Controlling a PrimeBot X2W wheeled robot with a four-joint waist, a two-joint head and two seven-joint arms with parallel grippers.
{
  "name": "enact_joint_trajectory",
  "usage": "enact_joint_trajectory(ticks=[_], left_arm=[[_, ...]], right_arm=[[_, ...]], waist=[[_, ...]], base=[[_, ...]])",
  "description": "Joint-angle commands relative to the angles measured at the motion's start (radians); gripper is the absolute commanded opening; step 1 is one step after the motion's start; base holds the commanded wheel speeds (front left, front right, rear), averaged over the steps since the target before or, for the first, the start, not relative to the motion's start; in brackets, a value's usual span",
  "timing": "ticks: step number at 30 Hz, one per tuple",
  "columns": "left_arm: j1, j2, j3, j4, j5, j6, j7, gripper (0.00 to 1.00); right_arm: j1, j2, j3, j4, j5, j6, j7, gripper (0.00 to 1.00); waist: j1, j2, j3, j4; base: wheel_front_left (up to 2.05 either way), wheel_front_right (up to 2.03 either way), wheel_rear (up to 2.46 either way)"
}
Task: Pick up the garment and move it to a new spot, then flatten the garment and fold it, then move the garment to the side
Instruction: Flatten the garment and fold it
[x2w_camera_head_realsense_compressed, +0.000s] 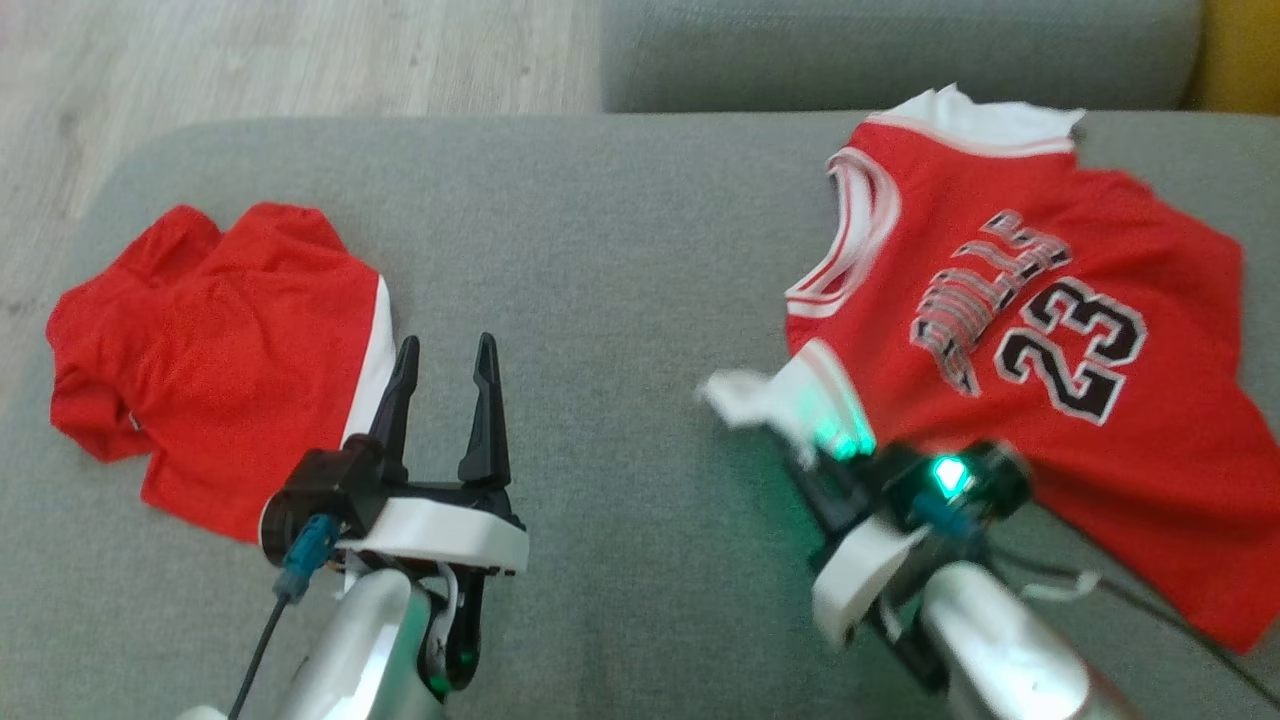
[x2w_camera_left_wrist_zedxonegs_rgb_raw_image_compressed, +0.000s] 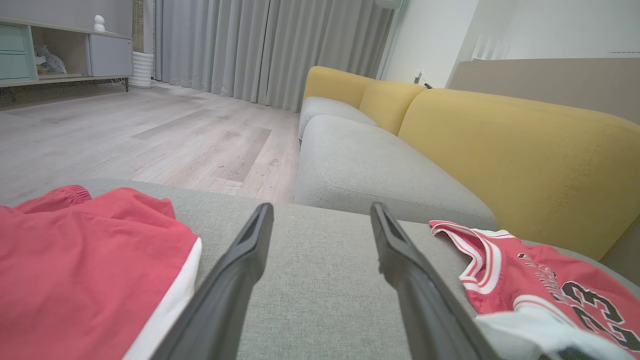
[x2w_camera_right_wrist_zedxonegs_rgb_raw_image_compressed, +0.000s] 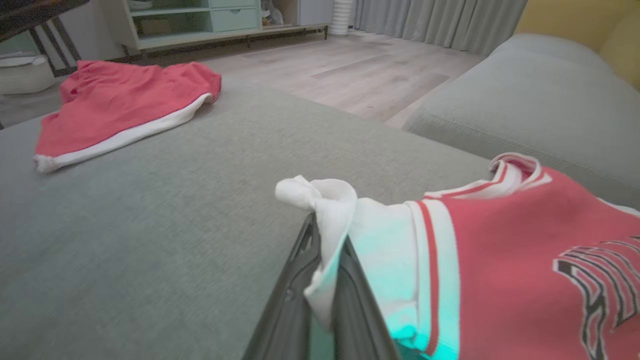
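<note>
The garment (x2w_camera_head_realsense_compressed: 1040, 330), a red jersey with white trim and the number 23, lies spread on the right of the grey cushion (x2w_camera_head_realsense_compressed: 620, 260). My right gripper (x2w_camera_head_realsense_compressed: 800, 440) is shut on the white sleeve edge at the jersey's near left corner; the right wrist view shows both fingers (x2w_camera_right_wrist_zedxonegs_rgb_raw_image_compressed: 295, 300) pinching that white fabric (x2w_camera_right_wrist_zedxonegs_rgb_raw_image_compressed: 330, 210). My left gripper (x2w_camera_head_realsense_compressed: 445, 355) stands open over bare cushion beside the red shorts (x2w_camera_head_realsense_compressed: 210, 350), holding nothing. In the left wrist view its fingers (x2w_camera_left_wrist_zedxonegs_rgb_raw_image_compressed: 240, 265) are spread wide, with the jersey (x2w_camera_left_wrist_zedxonegs_rgb_raw_image_compressed: 540, 280) at the right.
Red shorts with a white stripe (x2w_camera_right_wrist_zedxonegs_rgb_raw_image_compressed: 125, 105) lie at the cushion's left end. A yellow-backed grey sofa (x2w_camera_left_wrist_zedxonegs_rgb_raw_image_compressed: 390, 165) stands beyond the cushion, with wood floor (x2w_camera_left_wrist_zedxonegs_rgb_raw_image_compressed: 150, 130) to the left. A green light glows on my right wrist (x2w_camera_head_realsense_compressed: 948, 473).
</note>
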Motion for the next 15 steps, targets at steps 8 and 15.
enact_joint_trajectory(ticks=[8, 15], left_arm=[[0.004, 0.007, 0.031, -0.023, 0.008, -0.007, -0.010, 1.00], [0.008, 0.007, 0.034, -0.019, 0.007, -0.006, -0.010, 1.00]], right_arm=[[0.049, 0.018, 0.140, -0.004, 0.041, -0.001, 0.023, 1.00], [0.049, 0.019, 0.218, 0.007, 0.110, -0.001, 0.007, 1.00]], waist=[[0.0001, -0.0001, -0.046, -0.013], [0.0001, -0.0001, -0.057, -0.015]], base=[[0.00, 0.00, 0.00], [0.00, 0.00, 0.00]])
